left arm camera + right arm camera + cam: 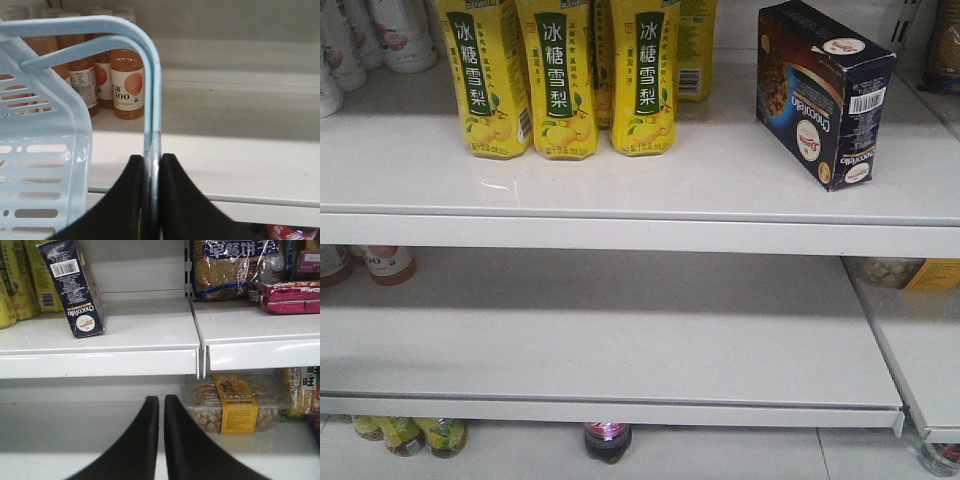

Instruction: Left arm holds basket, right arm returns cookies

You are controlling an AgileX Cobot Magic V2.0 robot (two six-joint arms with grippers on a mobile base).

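Cookies [823, 92] standing on end on the upper white shelf [720, 170], at its right part, well apart from any arm. Dark navy box, turned at an angle, barcode near the top, the word "Chocofello" readable down the side. In the right wrist view the same box [72, 287] leaning a little, at the left of the shelf, just beside the yellow drink bottles [20, 285]. In the front view three yellow bottles [560, 80] in a row to the left of the box, with a bare stretch of shelf between.

Left gripper [151, 200] clenched on the handle [150, 100] of the light blue basket [45, 165]; both black fingers [125, 200] pressed against the thin handle bar from either side. Slotted wall of the basket filling the left of that view, orange juice bottles [127, 82] on a lower shelf behind it.

Right gripper [161, 440] holding nothing, its two fingers [185, 445] drawn almost together with only a narrow slit between. In front of it, a lower shelf carrying a clear snack tub with a yellow label [235, 405].
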